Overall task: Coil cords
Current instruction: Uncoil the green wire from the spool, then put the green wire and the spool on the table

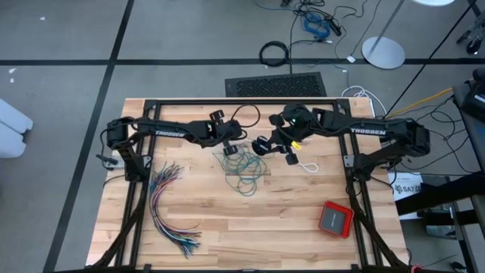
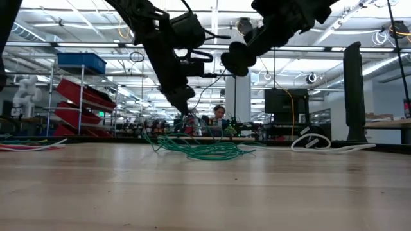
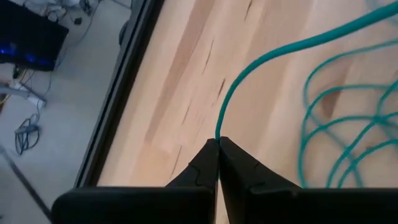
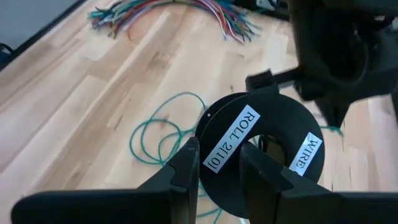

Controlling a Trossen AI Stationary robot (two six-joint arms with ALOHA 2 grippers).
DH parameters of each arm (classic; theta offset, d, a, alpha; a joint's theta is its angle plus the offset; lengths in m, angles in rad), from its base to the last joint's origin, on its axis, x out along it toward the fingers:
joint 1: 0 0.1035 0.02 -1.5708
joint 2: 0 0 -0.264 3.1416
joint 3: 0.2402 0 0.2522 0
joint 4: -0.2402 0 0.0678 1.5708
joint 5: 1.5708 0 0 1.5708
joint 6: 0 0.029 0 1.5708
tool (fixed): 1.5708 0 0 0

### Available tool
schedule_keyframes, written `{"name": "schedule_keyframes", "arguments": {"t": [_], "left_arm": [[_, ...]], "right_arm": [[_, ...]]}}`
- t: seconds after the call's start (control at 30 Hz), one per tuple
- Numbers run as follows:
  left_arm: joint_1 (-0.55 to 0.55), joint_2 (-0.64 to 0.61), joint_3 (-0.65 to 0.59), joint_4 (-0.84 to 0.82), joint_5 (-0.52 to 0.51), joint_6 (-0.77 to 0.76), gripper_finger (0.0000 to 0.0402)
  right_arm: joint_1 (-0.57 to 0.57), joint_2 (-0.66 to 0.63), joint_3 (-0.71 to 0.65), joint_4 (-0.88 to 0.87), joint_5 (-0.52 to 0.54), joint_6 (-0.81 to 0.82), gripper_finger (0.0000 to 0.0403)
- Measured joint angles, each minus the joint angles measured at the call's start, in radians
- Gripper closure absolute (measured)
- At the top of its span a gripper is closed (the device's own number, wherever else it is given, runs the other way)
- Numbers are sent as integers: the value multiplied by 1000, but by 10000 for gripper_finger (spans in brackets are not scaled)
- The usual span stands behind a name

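The left gripper pinches shut on one end of the teal-green cord, whose loose loops lie mid-table just beside it, toward the right gripper, which grips a black wire spool just above them.

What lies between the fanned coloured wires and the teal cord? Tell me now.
Nothing. In the high view, only bare wooden tabletop separates the coloured wire bundle from the teal cord.
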Motion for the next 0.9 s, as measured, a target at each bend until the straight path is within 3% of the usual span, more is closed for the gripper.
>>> {"name": "schedule_keyframes", "arguments": {"t": [0.37, 0.6, 0.77, 0.9], "left_arm": [[62, 0, 0, -50, -24, 7, 397], [63, 0, 0, -165, 105, 7, 391], [57, 0, 0, -258, 150, 2, 363], [53, 0, 0, -254, 155, 4, 317]], "right_arm": [[-41, 120, 0, 11, 2, -26, 325], [-70, 224, 0, 65, 25, -38, 325], [-79, 287, 0, 74, 53, -55, 325], [-78, 337, 0, 83, 52, -59, 325]]}}
